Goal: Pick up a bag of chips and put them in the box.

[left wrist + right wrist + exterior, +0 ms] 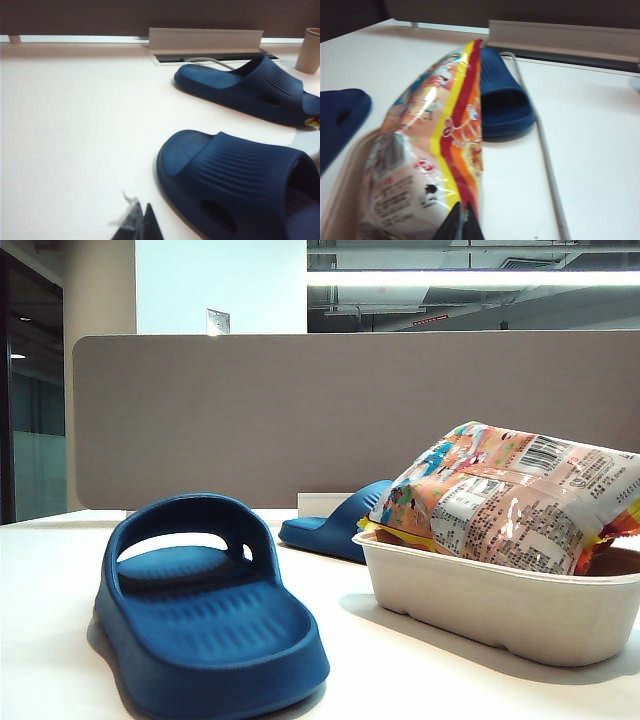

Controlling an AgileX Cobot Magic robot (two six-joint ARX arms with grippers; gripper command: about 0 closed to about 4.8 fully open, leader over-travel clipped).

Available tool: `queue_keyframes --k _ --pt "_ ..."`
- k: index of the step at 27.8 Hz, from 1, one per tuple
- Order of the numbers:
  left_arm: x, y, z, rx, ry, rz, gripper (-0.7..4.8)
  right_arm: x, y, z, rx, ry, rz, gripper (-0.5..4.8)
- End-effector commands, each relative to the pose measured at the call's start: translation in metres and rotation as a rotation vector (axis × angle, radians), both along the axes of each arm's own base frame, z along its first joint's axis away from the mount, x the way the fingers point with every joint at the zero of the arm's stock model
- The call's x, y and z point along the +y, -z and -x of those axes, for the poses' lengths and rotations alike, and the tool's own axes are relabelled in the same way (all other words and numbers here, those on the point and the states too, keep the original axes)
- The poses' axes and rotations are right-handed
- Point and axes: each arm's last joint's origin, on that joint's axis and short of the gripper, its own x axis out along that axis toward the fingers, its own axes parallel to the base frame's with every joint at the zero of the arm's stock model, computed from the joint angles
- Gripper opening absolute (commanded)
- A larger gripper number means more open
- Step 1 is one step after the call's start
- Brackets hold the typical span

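Exterior view shows me the bag of chips (515,502) propped across the box (500,605), overhanging its rim because it's bulkier, while left gripper (141,223) and right gripper (463,223) sit closed, empty.

Bag of chips (510,502) in box (500,605), near surface's (60,640) right edge. Slipper (200,610) left of box, second slipper (335,525) behind. Cup (311,50) seemingly toward rear edge. Claws unseen in exterior view.
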Motion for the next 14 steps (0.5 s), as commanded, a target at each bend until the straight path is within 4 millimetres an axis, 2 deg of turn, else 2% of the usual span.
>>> queue_keyframes --k 1,14 --pt "0.0007 -0.0015 -0.0001 -0.009 -0.008 0.000 -0.06 -0.0027 -0.0025 -0.0007 -0.015 0.028 -0.003 -0.01" --pt "0.0006 -0.0015 -0.0001 -0.009 -0.007 0.000 -0.06 -0.0086 -0.0026 -0.0020 -0.016 0.092 -0.003 -0.01"
